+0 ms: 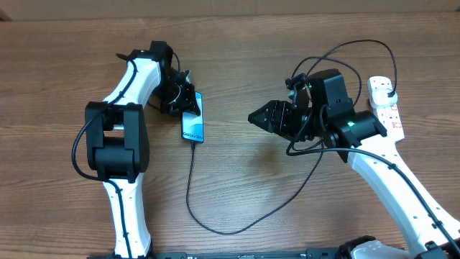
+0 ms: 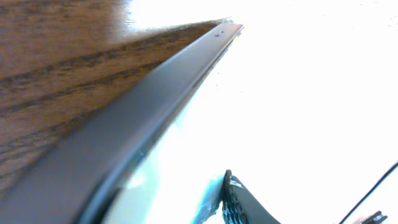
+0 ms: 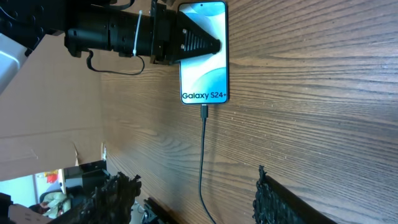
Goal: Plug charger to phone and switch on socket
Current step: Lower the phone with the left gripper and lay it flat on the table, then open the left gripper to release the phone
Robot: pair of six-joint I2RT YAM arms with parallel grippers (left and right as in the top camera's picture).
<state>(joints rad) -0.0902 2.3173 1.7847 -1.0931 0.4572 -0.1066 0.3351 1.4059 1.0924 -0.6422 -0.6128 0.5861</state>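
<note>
The phone (image 1: 192, 121) lies flat on the table, its screen lit with "Galaxy S24+" (image 3: 205, 68). The charger's thin black cable (image 1: 190, 180) has its connector tip (image 3: 204, 111) in the phone's bottom end. The cable loops across the table to a white plug (image 1: 387, 88) in the white socket strip (image 1: 388, 115). My left gripper (image 1: 188, 93) is at the phone's top left, fingers apart, one finger (image 2: 239, 202) on the screen beside the phone's dark edge (image 2: 124, 124). My right gripper (image 1: 253, 117) is open and empty (image 3: 194, 176), right of the phone, above the cable.
The socket strip has red markings and lies at the far right. The cable's loop (image 1: 237, 230) runs close to the table's front edge. The left arm's black body (image 3: 118, 34) lies left of the phone. The brown wood table (image 1: 302, 208) is under everything.
</note>
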